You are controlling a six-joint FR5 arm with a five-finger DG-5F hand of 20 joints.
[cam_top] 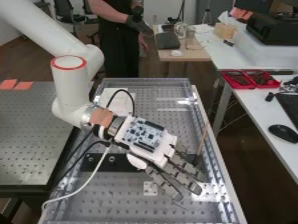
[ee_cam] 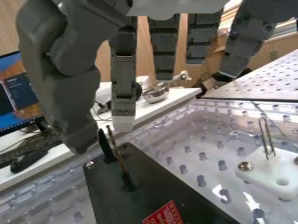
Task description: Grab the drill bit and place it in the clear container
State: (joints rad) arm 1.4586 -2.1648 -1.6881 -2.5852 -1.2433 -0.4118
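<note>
"Where's the drill bit [ee_cam: 116, 150] against the hand [cam_top: 159, 155]?"

"In the wrist view, it stands in a dark holder [ee_cam: 128, 182] near the fingertips, between the thumb [ee_cam: 63, 100] and the fingers [ee_cam: 124, 75]. I can't tell whether anything touches it."

"And the fingers themselves?"

"Fairly straight and spread apart, with the thumb held well away from them. They aren't clamped on anything."

"Count things up for me."

"One black peg [ee_cam: 105, 147], then one drill bit just beside it, both on one black plate [ee_cam: 113, 205]. That plate bears one red label [ee_cam: 163, 215]. Then one white block [ee_cam: 266, 175] with one metal loop [ee_cam: 267, 137] standing up from it."

"What about the surface?"

"In the high view, a table [cam_top: 33, 130] with a grid of holes comes first, with two orange paper squares, one [cam_top: 8, 84] beside the other [cam_top: 24, 85]. Next is the bench [cam_top: 106, 197], holed too and glossy, with clear edges. The hand slants across it."

"And the room?"

"A small wooden table [cam_top: 189, 54] stands past the bench's far end. Then there's a white desk [cam_top: 266, 120] with two red trays, one [cam_top: 237, 80] next to the other [cam_top: 263, 79], a black mouse [cam_top: 284, 133] and a keyboard [cam_top: 290, 107]. The floor [cam_top: 233, 145] is dark."
</note>
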